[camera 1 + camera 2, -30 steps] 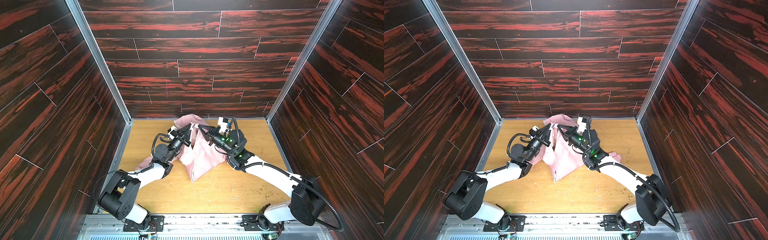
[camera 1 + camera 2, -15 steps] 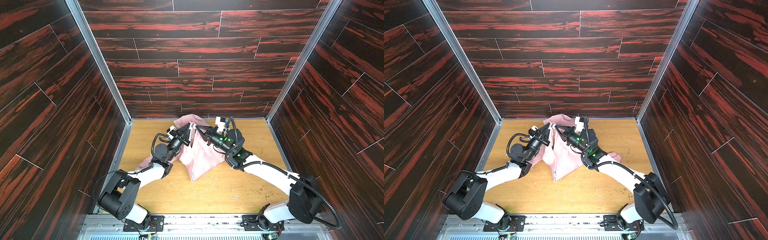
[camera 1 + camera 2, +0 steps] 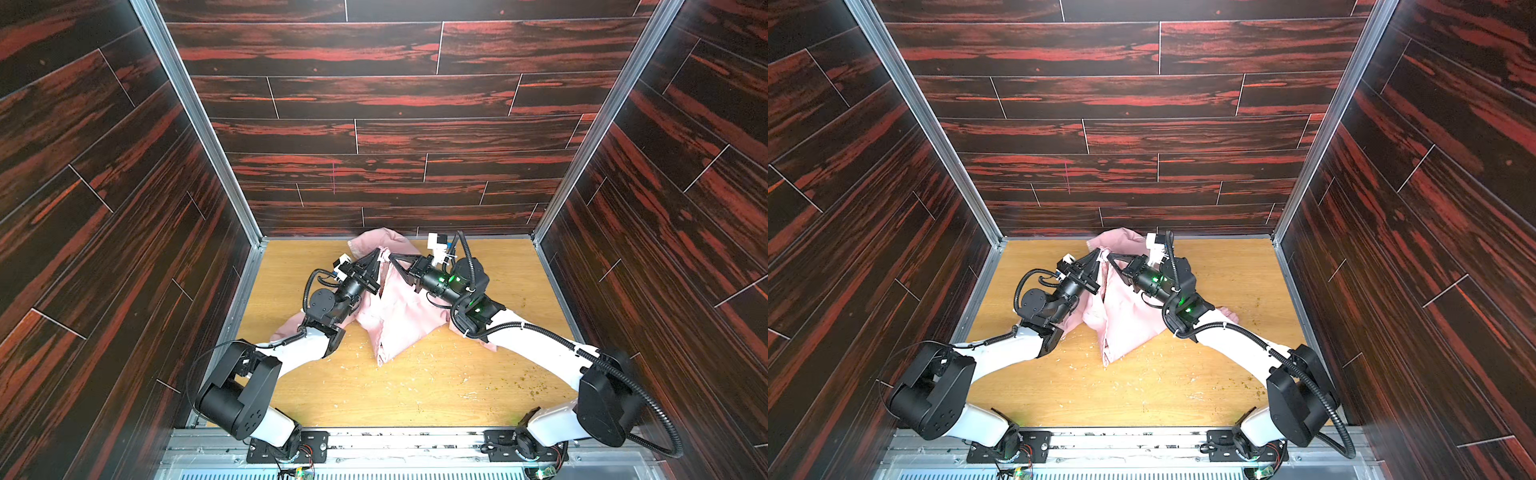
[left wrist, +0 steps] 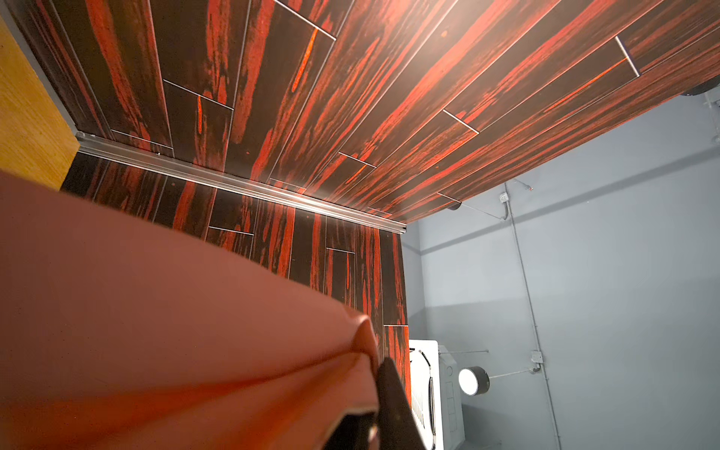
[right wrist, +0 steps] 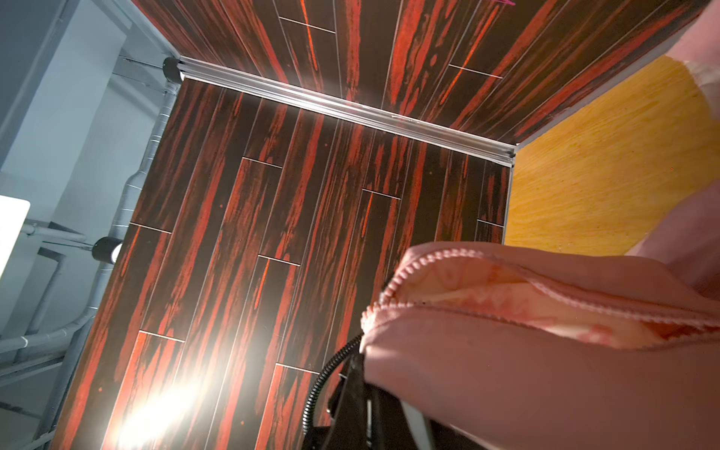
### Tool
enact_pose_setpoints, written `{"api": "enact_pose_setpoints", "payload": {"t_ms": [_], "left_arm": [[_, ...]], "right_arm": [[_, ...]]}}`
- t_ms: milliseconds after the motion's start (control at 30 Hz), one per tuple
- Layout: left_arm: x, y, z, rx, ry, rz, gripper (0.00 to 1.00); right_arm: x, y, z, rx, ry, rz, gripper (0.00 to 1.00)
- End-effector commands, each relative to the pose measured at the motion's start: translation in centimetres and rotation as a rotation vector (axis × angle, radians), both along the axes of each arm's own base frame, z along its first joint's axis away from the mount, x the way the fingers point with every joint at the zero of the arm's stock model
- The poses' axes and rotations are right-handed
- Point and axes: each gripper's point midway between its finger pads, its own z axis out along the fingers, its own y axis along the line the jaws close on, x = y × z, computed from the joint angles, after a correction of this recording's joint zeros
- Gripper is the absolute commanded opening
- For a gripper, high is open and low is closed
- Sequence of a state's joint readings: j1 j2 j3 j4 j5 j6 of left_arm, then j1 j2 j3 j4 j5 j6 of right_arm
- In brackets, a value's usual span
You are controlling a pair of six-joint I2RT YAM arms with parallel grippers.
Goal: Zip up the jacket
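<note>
The light-pink jacket (image 3: 395, 316) (image 3: 1125, 320) hangs in a bunched fold from both raised grippers down onto the wooden table (image 3: 415, 386). My left gripper (image 3: 379, 252) (image 3: 1099, 251) is shut on its top edge. My right gripper (image 3: 391, 256) (image 3: 1109, 256) is shut on the same edge, right beside the left one, tips nearly touching. In the left wrist view, pink fabric (image 4: 156, 331) is pinched at the left gripper (image 4: 375, 389). In the right wrist view the jacket (image 5: 545, 389) is held at the right gripper (image 5: 360, 362). There the zipper teeth (image 5: 428, 256) run in two separate rows, unjoined.
One sleeve (image 3: 291, 328) lies under the left arm and another sleeve (image 3: 494, 345) under the right arm. The back wall (image 3: 374, 199) stands just behind the grippers, with side walls close on both sides. Small crumbs (image 3: 532, 386) dot the table's front part.
My right gripper has shifted slightly left, toward the left gripper, taking the jacket's edge with it. The left arm has barely moved.
</note>
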State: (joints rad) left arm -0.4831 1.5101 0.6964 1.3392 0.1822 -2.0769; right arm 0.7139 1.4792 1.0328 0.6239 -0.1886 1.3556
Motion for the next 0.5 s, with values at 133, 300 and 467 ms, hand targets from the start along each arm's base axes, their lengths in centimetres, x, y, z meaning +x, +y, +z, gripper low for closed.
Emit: {"api": "enact_pose_setpoints", "payload": {"t_ms": [133, 300, 467], "left_arm": [[-1.9, 0.5, 3.3, -0.102, -0.058, -0.061, 0.00], [-1.8, -0.2, 3.0, -0.088, -0.054, -0.096, 0.00], [-1.7, -0.8, 3.0, -0.077, -0.057, -0.123, 0.00]], "right_arm": [[-0.7, -1.6, -0.8, -0.051, 0.005, 0.022, 0.00], [-0.8, -1.8, -0.3, -0.049, -0.014, 0.032, 0.00], [-1.0, -2.2, 0.4, -0.043, -0.029, 0.025, 0.00]]}}
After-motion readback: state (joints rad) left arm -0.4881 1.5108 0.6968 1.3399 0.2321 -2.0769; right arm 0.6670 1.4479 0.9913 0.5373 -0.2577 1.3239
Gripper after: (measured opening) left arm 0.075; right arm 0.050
